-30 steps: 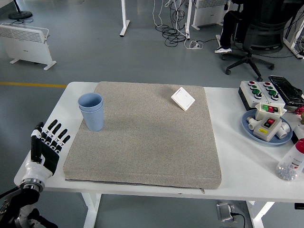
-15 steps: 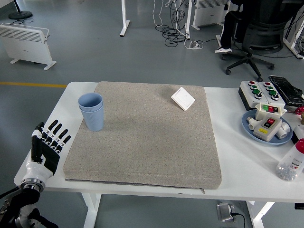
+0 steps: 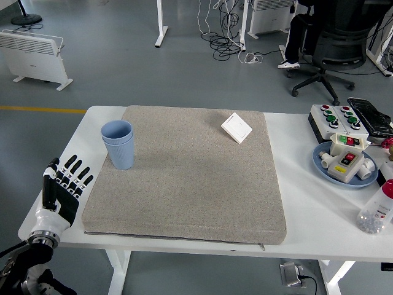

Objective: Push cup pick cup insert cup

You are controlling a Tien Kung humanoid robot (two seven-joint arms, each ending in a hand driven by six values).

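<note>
Almost nothing differs from the earlier pictures: at the lower left of the frame the left hand sits a touch further right and closer to the mat than a second ago, while everything else keeps its place. That reads as the work being finished or paused, not in mid-step. The hand is flat, its fingers straight and spread, holding nothing, hovering over the white table just beside the grey mat.

Further right, in the upper left of the mat, the blue cup stands upright, apparently one nested inside another, so insertion looks done. The right hand is out of view.
</note>
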